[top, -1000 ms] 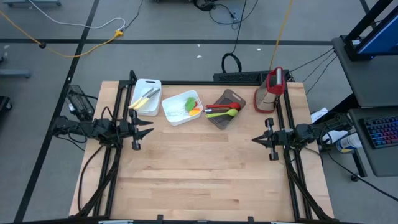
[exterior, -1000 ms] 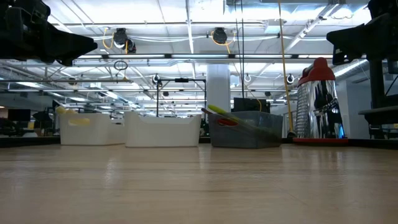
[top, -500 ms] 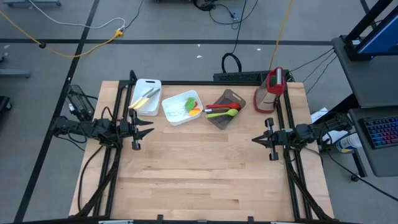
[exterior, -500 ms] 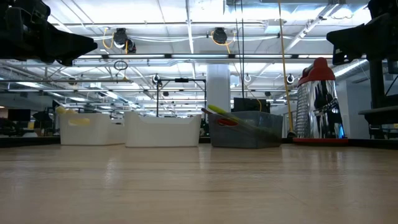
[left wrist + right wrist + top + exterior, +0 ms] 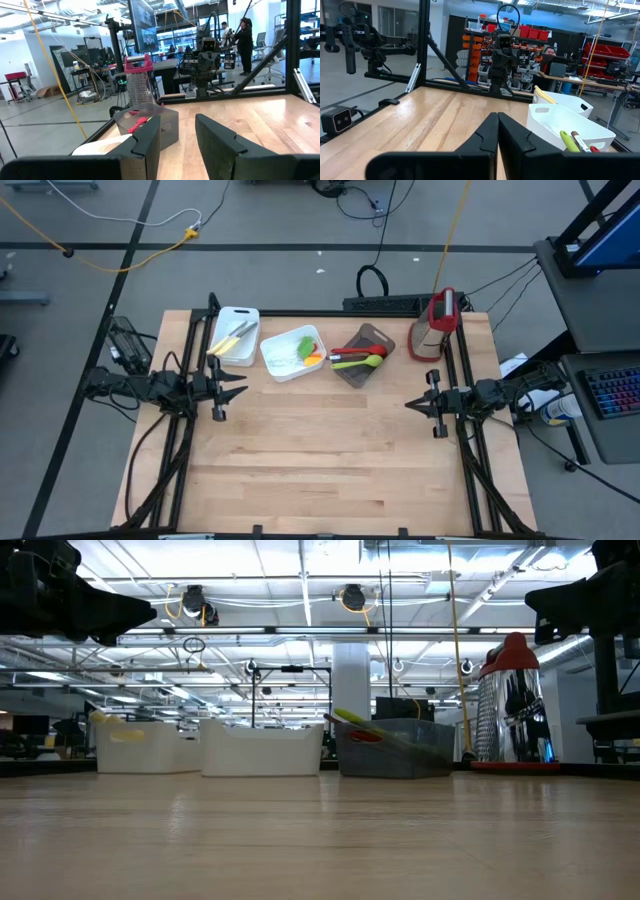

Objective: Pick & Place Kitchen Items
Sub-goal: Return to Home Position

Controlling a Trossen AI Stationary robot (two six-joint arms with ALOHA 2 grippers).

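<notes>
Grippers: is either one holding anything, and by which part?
Nothing is held. The left gripper is open and empty at the table's left edge; the right gripper is shut, empty, at the right edge.

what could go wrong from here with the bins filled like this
1. The green spoon and red spoon stick out over the rim of the grey bin; a knock might flip them out.
2. The left gripper, jaws open, sits near the knife bin; a careless next move could clip it.
The right gripper waits at the right side, jaws shut.
</notes>
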